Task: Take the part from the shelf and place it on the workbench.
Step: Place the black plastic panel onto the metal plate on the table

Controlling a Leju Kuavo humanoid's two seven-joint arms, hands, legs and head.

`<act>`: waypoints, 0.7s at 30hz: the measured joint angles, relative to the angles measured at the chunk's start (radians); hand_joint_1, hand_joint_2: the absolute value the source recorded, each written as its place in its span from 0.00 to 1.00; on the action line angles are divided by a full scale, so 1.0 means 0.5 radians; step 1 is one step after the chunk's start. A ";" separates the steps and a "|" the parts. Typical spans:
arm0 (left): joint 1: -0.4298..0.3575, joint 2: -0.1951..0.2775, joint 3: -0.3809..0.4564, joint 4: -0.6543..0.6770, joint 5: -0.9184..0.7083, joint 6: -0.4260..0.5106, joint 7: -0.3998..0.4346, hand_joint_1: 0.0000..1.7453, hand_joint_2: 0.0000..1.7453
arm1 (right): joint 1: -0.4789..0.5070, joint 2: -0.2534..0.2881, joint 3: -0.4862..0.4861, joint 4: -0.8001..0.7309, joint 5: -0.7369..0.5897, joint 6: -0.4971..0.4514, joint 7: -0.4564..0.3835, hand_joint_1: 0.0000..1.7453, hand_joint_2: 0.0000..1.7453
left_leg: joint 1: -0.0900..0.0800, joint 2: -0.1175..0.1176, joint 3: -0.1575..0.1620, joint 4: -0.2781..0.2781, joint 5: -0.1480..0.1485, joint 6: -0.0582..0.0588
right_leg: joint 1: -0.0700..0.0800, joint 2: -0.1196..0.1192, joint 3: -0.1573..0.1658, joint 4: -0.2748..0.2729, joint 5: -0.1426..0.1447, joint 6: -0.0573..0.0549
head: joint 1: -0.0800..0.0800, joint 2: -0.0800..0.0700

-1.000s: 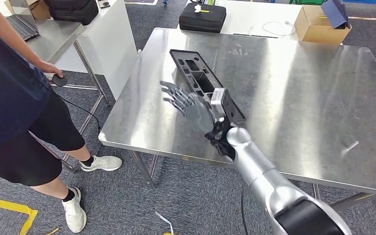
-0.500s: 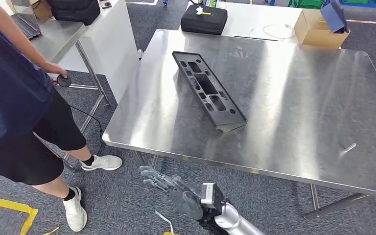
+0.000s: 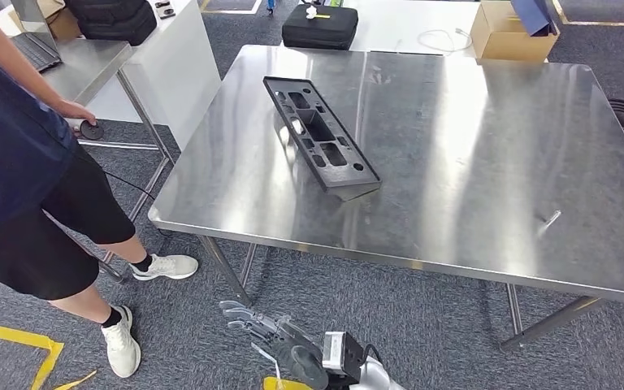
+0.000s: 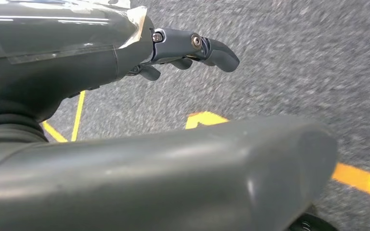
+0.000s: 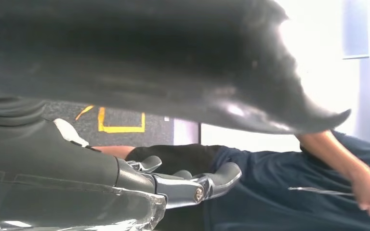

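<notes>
Part (image 3: 320, 142) lies on workbench (image 3: 471, 162), well apart from right hand's (image 3: 280, 337) spread, empty fingers (image 3: 240, 313).

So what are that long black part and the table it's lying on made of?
The long black part looks like moulded plastic: matte, uniformly black, with crisp rectangular pockets and small holes, though painted metal can't be ruled out. The table looks like brushed stainless steel: a silvery top with streaky glare and soft reflections, on thin metal legs.

Robot hand (image 3: 280, 341) – dark grey fingers (image 4: 212, 48), silver screws, glossy grey cover, white wrist block.
</notes>
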 joint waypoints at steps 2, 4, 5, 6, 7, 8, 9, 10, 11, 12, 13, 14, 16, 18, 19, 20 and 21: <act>-0.001 -0.001 0.000 0.000 -0.001 0.001 0.010 0.00 0.00 | 0.002 0.024 0.004 0.000 0.019 0.000 0.000 0.00 0.00 | -0.024 -0.001 -0.096 0.278 -0.182 0.023 | 0.028 -0.002 -0.048 -0.001 0.039 -0.026 | -0.005 0.000; -0.001 0.000 0.000 0.000 -0.002 0.001 0.014 0.00 0.00 | 0.008 0.038 0.009 0.001 0.026 0.000 0.002 0.00 0.00 | -0.047 -0.002 -0.089 0.377 -0.216 0.058 | 0.058 -0.005 -0.098 -0.001 0.079 -0.036 | -0.006 0.000; -0.001 0.000 0.000 0.000 -0.001 0.001 0.015 0.00 0.00 | 0.011 0.044 0.010 0.002 0.028 0.000 0.003 0.00 0.00 | -0.059 -0.002 -0.037 0.330 -0.183 0.082 | 0.070 -0.005 -0.122 -0.001 0.099 -0.038 | -0.005 0.000; -0.004 -0.001 0.000 0.000 0.000 0.001 0.016 0.00 0.00 | 0.012 0.050 0.010 0.002 0.029 0.001 0.004 0.00 0.00 | -0.074 -0.003 0.054 0.221 -0.140 0.112 | 0.080 -0.004 -0.147 -0.001 0.122 -0.037 | -0.005 0.000; -0.008 0.000 0.001 -0.001 0.001 0.001 0.016 0.00 0.00 | 0.014 0.058 0.010 0.002 0.030 0.001 0.005 0.00 0.00 | -0.092 -0.004 0.164 0.079 -0.120 0.140 | 0.088 -0.002 -0.167 0.000 0.145 -0.032 | -0.005 0.000; -0.013 0.001 0.001 -0.001 0.004 0.001 0.016 0.00 0.00 | 0.016 0.064 0.010 0.002 0.030 0.001 0.006 0.00 0.00 | -0.109 -0.006 0.247 -0.030 -0.105 0.156 | 0.093 -0.002 -0.174 -0.006 0.166 -0.023 | -0.003 0.000; -0.017 0.000 0.002 -0.001 0.006 0.001 0.015 0.00 0.00 | 0.017 0.070 0.010 0.002 0.030 0.001 0.007 0.00 0.00 | -0.126 -0.009 0.309 -0.118 -0.099 0.169 | 0.094 -0.004 -0.176 -0.013 0.188 -0.011 | -0.001 0.000; -0.019 -0.001 0.003 -0.002 0.009 0.001 0.014 0.00 0.00 | 0.019 0.076 0.010 0.003 0.031 0.001 0.008 0.00 0.00 | -0.142 -0.011 0.331 -0.158 -0.096 0.173 | 0.091 -0.008 -0.170 -0.026 0.210 0.005 | -0.001 0.000; -0.018 -0.002 0.004 -0.002 0.012 0.002 0.013 0.00 0.00 | 0.021 0.080 0.010 0.004 0.030 0.001 0.009 0.00 0.00 | -0.154 -0.012 0.318 -0.163 -0.067 0.178 | 0.086 -0.013 -0.163 -0.048 0.238 0.022 | -0.002 0.000; -0.017 -0.003 0.007 -0.002 0.013 0.002 0.011 0.00 0.00 | 0.023 0.084 0.010 0.005 0.029 0.001 0.009 0.00 0.00 | -0.158 -0.010 0.306 -0.179 -0.037 0.190 | 0.081 -0.015 -0.164 -0.061 0.256 0.034 | -0.003 0.000; -0.015 -0.003 0.010 -0.002 0.015 0.002 0.010 0.00 0.00 | 0.026 0.086 0.011 0.006 0.028 0.001 0.009 0.00 0.00 | -0.161 -0.006 0.286 -0.190 0.000 0.206 | 0.078 -0.017 -0.177 -0.057 0.237 0.034 | -0.003 0.000; -0.014 -0.003 0.014 -0.002 0.015 0.002 0.010 0.00 0.00 | 0.028 0.087 0.011 0.007 0.027 0.001 0.009 0.00 0.00 | -0.159 -0.002 0.260 -0.202 0.039 0.221 | 0.078 -0.017 -0.199 -0.019 0.179 0.024 | 0.000 0.000; -0.011 -0.003 0.018 -0.002 0.016 0.002 0.009 0.00 0.00 | 0.032 0.085 0.011 0.010 0.027 0.001 0.009 0.00 0.00 | -0.158 0.006 0.195 -0.209 0.104 0.238 | 0.081 -0.017 -0.255 0.197 -0.028 -0.012 | 0.008 0.000; -0.008 -0.005 0.021 -0.002 0.016 0.001 0.009 0.00 0.00 | 0.035 0.081 0.011 0.015 0.027 0.001 0.009 0.00 0.00 | -0.164 0.012 0.129 -0.206 0.159 0.241 | 0.082 -0.016 -0.279 0.454 -0.157 -0.008 | 0.015 0.000; -0.007 -0.007 0.022 -0.002 0.016 0.000 0.009 0.00 0.00 | 0.037 0.079 0.011 0.018 0.027 0.001 0.009 0.00 0.00 | -0.167 0.015 0.098 -0.204 0.184 0.240 | 0.082 -0.017 -0.256 0.519 -0.165 0.009 | 0.015 0.000; -0.006 -0.009 0.023 -0.002 0.016 0.000 0.009 0.00 0.00 | 0.038 0.078 0.011 0.021 0.027 0.001 0.009 0.00 0.00 | -0.168 0.017 0.068 -0.202 0.209 0.237 | 0.083 -0.017 -0.196 0.509 -0.144 0.029 | 0.016 0.000; -0.005 -0.011 0.024 -0.002 0.016 0.000 0.009 0.00 0.00 | 0.039 0.077 0.011 0.023 0.027 0.001 0.009 0.00 0.00 | -0.169 0.018 0.043 -0.200 0.231 0.232 | 0.083 -0.018 -0.098 0.427 -0.116 0.045 | 0.016 0.000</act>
